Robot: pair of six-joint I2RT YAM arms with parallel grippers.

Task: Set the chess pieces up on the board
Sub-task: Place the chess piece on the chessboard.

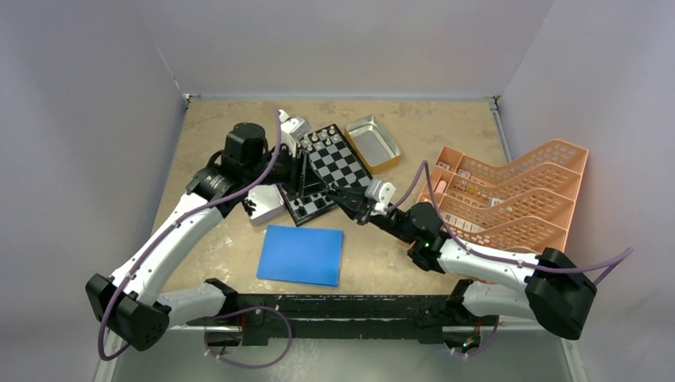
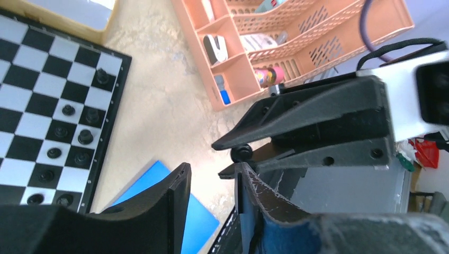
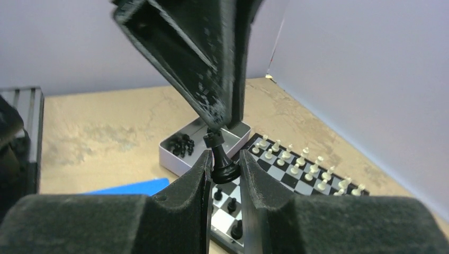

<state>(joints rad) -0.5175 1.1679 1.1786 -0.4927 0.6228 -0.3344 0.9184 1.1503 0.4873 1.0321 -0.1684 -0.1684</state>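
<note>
Right gripper: jaws drawn in tight on a black piece, pinched low on its body, upright, with its head clear above the pads.
Left gripper: poised right over that piece with its fingertips just at the head; jaws parted, nothing clamped between them.
Piece position: in the air between the two grippers, above the near end of the board.
Board: white pieces line the two far rows, and black pieces fill part of the near rows.
Risk, handover: the left fingertips sit so close to the head that a sideways pull-away could tip the piece or twist it out of the pinch.
Risk, placement: the figure is tiny and the near rows are crowded, so a wide finger coming down could knock over its neighbours.
Silver tray: just beside the board's near corner, with a cluster of spare black figures inside.
Gold tray: at the board's far corner; empty.
Orange organiser: well off to the right, with small office items in its compartments.
Blue sheet: flat on the table, nearer the arms.
</note>
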